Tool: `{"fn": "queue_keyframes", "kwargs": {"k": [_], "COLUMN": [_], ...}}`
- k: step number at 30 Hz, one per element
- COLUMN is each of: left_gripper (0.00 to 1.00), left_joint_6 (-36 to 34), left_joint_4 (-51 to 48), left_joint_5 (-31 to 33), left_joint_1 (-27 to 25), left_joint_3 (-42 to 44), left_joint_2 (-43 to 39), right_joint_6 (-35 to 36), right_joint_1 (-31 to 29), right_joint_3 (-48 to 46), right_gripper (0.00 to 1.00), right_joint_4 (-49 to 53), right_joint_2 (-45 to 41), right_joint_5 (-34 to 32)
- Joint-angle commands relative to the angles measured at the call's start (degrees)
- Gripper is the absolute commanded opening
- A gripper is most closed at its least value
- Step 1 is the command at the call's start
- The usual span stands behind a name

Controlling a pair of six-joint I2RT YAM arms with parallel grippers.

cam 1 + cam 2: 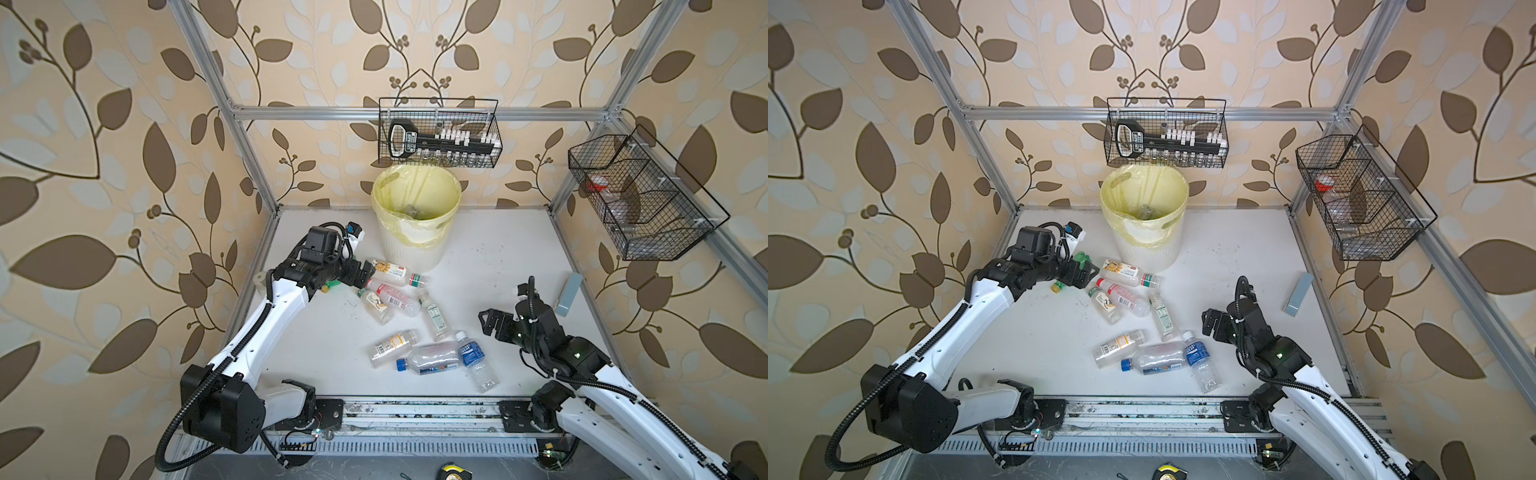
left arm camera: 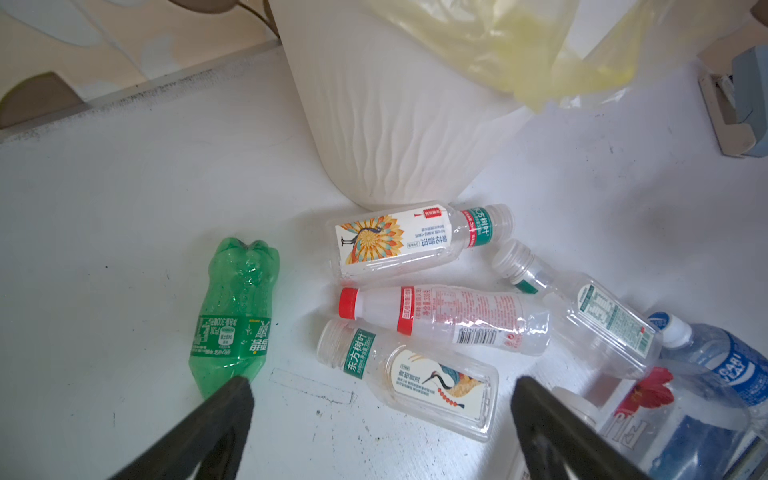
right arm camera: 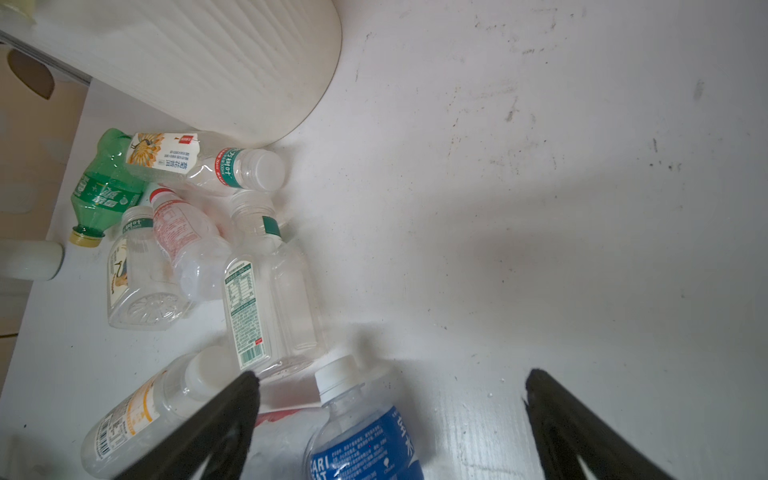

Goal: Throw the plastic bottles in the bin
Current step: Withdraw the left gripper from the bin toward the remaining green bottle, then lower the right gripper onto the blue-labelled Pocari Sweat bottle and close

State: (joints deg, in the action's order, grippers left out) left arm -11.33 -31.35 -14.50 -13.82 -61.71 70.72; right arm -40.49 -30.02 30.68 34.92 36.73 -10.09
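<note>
The white ribbed bin (image 1: 409,249) (image 1: 1144,253) with its yellow bag stands at the back. Several plastic bottles lie on the table in front of it. My left gripper (image 1: 365,276) (image 2: 382,388) hangs open between a green bottle (image 2: 237,307) and the crane-label bottle (image 2: 419,382). Beyond them lie the red-capped bottle (image 2: 440,318) and the peacock-label bottle (image 1: 392,272). My right gripper (image 1: 488,322) (image 3: 392,378) is open above the neck of the blue-label bottle (image 1: 476,361) (image 3: 361,436). Neither gripper holds anything.
A black wire basket (image 1: 440,133) with a row of vials hangs above the bin. Another wire basket (image 1: 640,199) hangs on the right wall. A grey-blue block (image 1: 569,293) lies by the right edge. A whitish jar (image 3: 29,259) stands past the green bottle.
</note>
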Motion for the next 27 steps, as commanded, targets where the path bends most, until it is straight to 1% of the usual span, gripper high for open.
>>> {"fn": "queue_keyframes", "kwargs": {"k": [1,5,8,12,17,23,27], "left_gripper": [0.99,0.99,0.99,0.99,0.99,0.99,0.99], "left_joint_6": [-2.2,-3.3,-3.7,-3.6,-3.4,-2.6,-2.1], "left_joint_4": [2.4,4.8,4.4,4.4,4.6,3.9,3.4], "left_joint_5": [0.1,2.7,3.3,1.8,0.8,-3.1,-4.0], "left_joint_1": [0.0,0.0,0.2,0.5,1.1,3.7,4.5], "left_joint_3": [2.4,5.7,6.1,7.3,9.0,9.0,8.7], "left_joint_2": [-2.5,-2.2,-1.2,-1.7,-2.8,-3.2,-2.7], "right_joint_6": [-1.2,-2.9,-3.8,-6.3,-9.5,-13.1,-14.9], "right_joint_1": [-0.9,-1.9,-3.6,-6.3,-9.6,-14.5,-18.1], "right_joint_3": [-0.7,0.0,0.0,-0.7,-2.0,-2.4,-2.1], "right_gripper": [1.0,1.0,1.0,1.0,1.0,1.0,1.0], "right_joint_4": [2.4,5.5,8.0,9.1,10.5,11.4,11.7], "right_joint_2": [-0.7,-0.6,-2.3,-4.7,-5.2,-5.6,-5.7], "right_joint_5": [-0.9,-1.1,-3.0,-4.6,-6.6,-9.0,-11.5]}}
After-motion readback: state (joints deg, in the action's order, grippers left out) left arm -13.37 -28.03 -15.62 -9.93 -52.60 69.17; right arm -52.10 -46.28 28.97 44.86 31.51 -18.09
